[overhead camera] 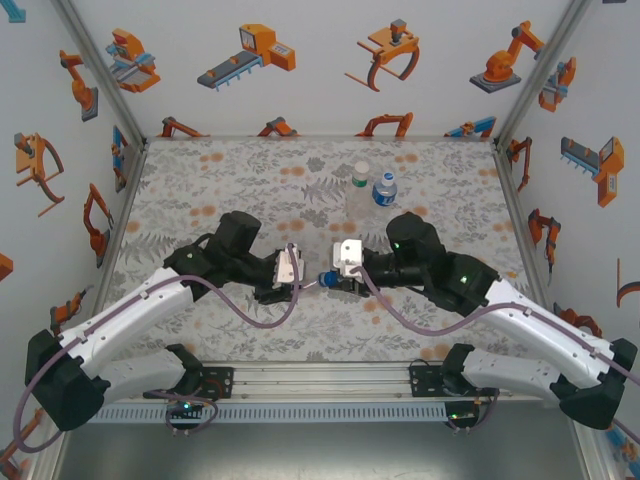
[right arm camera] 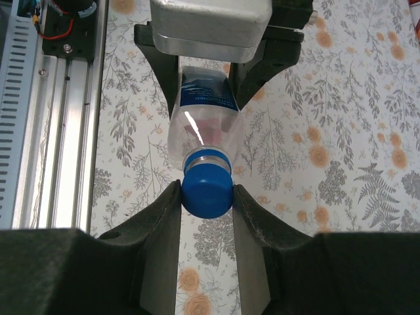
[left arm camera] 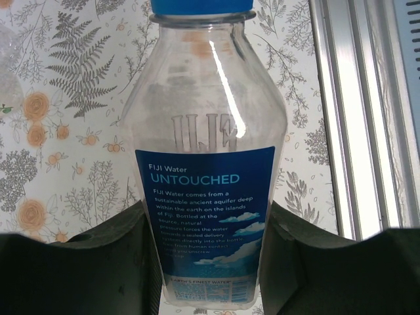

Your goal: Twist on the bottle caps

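Observation:
A slim clear bottle with a blue label [left arm camera: 205,197] is held lying sideways above the middle of the table, and my left gripper [left arm camera: 207,223] is shut on its body. A blue cap [right arm camera: 207,190] sits on the bottle's neck, and my right gripper [right arm camera: 207,195] is shut on that cap, fingers pressing both sides. From above, the left gripper [overhead camera: 295,282] and right gripper [overhead camera: 337,280] face each other with the blue cap [overhead camera: 325,280] between them. Two other bottles stand upright at the back: a wider one with a white cap [overhead camera: 360,185] and a blue-labelled one [overhead camera: 385,190], also white-capped.
A metal rail [overhead camera: 320,380] runs along the near edge, also seen as the rail [left arm camera: 367,118] and the rail [right arm camera: 52,131] in the wrist views. White walls with robot pictures enclose the floral table [overhead camera: 220,190] on three sides.

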